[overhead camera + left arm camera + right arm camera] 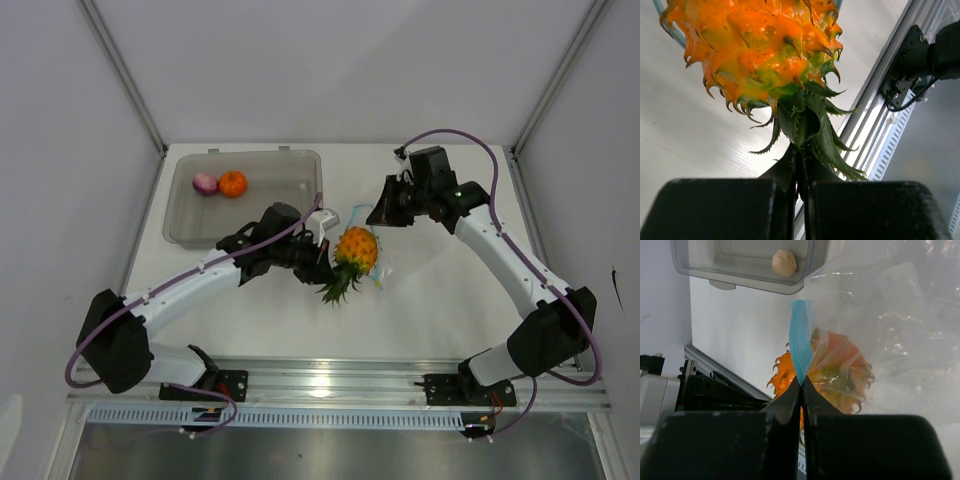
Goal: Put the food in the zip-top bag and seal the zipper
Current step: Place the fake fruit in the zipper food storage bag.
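Surface: white table [430, 310] inside white walls; both arms reach toward its middle.
Left jaws: shut on the leaves [807, 125] of the pineapple [755, 50], with the fruit body straight ahead of them. This grip suits feeding the fruit in body-first.
Right jaws: pinched on the zipper [800, 340], holding the mouth of the zip-top bag [890, 315] up toward the fruit.
Bag contents: the pineapple body seems partly past the mouth, though the clear film leaves this uncertain.
Tray [195, 222]: well beyond the left jaws; holds the onion [205, 184], orange [233, 184] and beige bulb [784, 263].
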Motion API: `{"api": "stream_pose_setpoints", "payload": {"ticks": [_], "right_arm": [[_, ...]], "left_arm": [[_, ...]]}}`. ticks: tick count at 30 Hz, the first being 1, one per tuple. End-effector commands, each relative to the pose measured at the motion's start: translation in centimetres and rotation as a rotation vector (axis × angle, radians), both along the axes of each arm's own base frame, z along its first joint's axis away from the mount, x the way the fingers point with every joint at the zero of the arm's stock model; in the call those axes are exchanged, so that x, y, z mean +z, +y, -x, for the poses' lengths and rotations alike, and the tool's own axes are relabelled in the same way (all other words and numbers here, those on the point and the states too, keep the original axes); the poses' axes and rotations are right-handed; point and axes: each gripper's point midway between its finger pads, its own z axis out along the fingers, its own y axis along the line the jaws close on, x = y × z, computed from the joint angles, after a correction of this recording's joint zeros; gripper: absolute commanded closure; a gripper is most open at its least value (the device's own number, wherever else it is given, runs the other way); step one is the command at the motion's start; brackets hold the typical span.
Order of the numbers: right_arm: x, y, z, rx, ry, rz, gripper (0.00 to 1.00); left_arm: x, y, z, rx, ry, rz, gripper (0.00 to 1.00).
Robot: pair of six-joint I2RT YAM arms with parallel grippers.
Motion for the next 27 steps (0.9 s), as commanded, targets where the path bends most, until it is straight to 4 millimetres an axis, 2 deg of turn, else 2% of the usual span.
{"api": "stream_pose_setpoints", "payload": {"ticks": [1,2,4,5,6,7,11,13,14,16,19,21,24,26,27], "right_arm": [[2.8,1.5,1.0,0.082,-0.060,-0.042,1.00],[2.6,2.3,1.8,0.128,-0.054,-0.039,1.00],[1.6,2.6,2.5,0.166,-0.041,-0.012,1.00],[1.1,2.9,3.2,0.192,-0.031,-0.006,1.00],[1.0,3.1,3.6,0.206,-0.035,-0.004,1.00],[0.9,3.2,3.7,0.219,-0.041,0.006,1.00],[-0.1,2.7,4.6,0.240,-0.007,0.053,1.00],[-0.4,2.2,4.4,0.213,-0.002,0.085,1.00],[-0.4,1.9,4.4,0.203,0.002,0.093,1.00],[-0.3,1.6,4.5,0.177,0.007,0.101,1.00],[-0.7,1.3,5.0,0.142,0.049,0.103,1.00],[-0.7,1.6,5.3,0.128,0.067,0.078,1.00],[-0.5,2.4,5.6,0.120,0.081,0.027,1.00],[-0.1,3.2,5.8,0.135,0.078,-0.005,1.00],[-0.1,3.5,5.9,0.138,0.087,-0.015,1.00]], "left_arm": [[2.6,-1.6,-1.3,-0.021,-0.039,0.027,0.99],[3.0,-2.1,-1.0,-0.051,-0.025,0.051,0.99],[3.9,-3.3,-1.4,-0.075,-0.016,0.088,0.99],[4.3,-4.0,-0.8,-0.127,0.015,0.117,0.99],[5.3,-4.7,-0.8,-0.164,0.023,0.141,1.00],[4.9,-4.8,-0.4,-0.189,0.065,0.129,0.99],[6.1,-6.5,-0.2,-0.261,0.112,0.221,0.99],[6.9,-6.6,-1.8,-0.195,0.080,0.259,0.99],[5.5,-6.1,-2.1,-0.143,0.102,0.250,0.99],[6.8,-5.3,-4.0,0.003,0.103,0.300,1.00],[6.5,-4.3,-5.5,0.170,0.073,0.335,0.99],[7.1,-3.7,-6.3,0.269,0.047,0.385,0.99],[8.2,-3.9,-6.9,0.304,0.026,0.399,0.99],[8.1,-4.2,-6.8,0.295,0.032,0.377,1.00],[9.3,-4.8,-7.0,0.275,0.005,0.425,0.99]]}}
